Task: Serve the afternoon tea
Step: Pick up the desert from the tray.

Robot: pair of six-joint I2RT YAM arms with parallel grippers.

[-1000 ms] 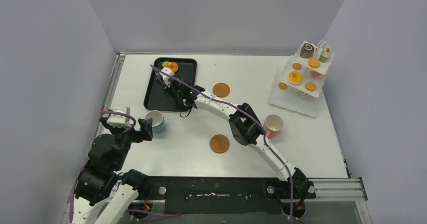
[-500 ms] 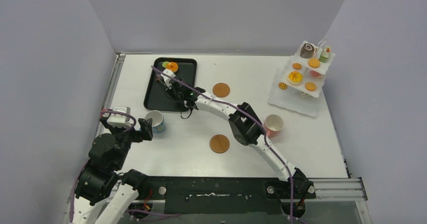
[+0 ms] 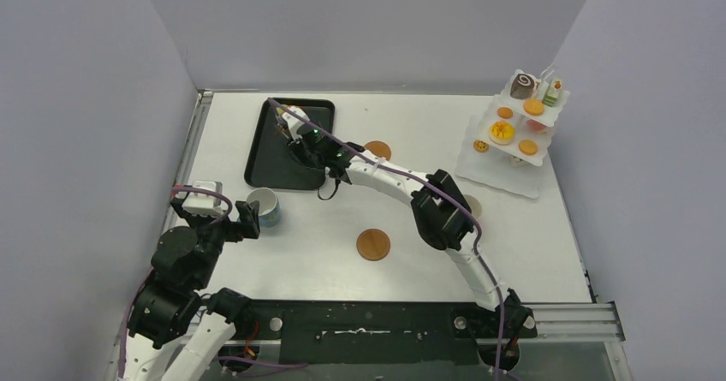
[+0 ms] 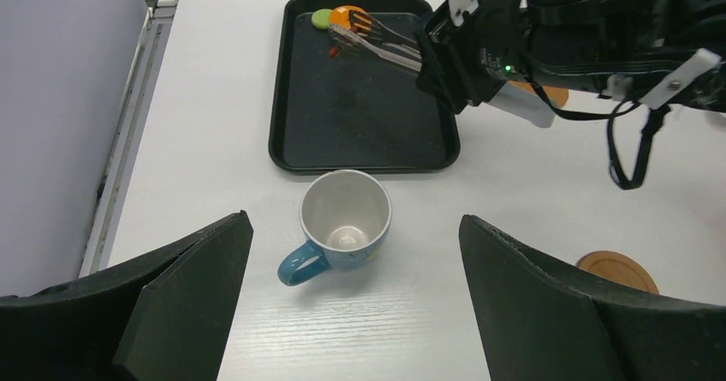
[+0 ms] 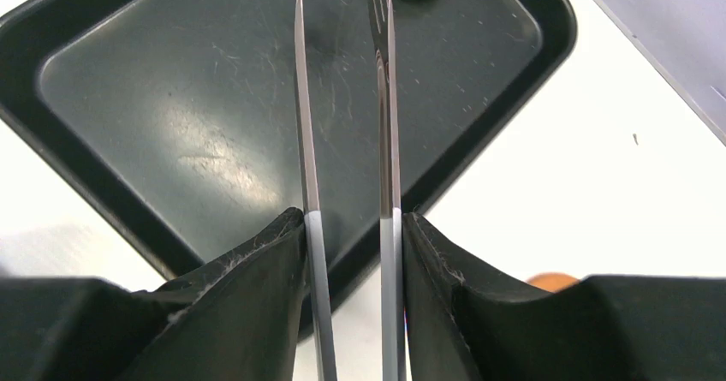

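My right end effector (image 5: 349, 227) is clamped on the long metal tongs (image 5: 305, 98). The tongs point over the black tray (image 5: 171, 98). Their tips hold a small red-brown piece of food near the orange tart (image 4: 347, 17) in the far corner, beside the green disc (image 4: 321, 17). My left end effector (image 4: 353, 227) is wide apart above the blue cup (image 3: 265, 205) on the tabletop (image 3: 300, 235). More pastries (image 3: 502, 131) sit on the white stand (image 3: 501, 174).

No readable text, label or number shows on anything.
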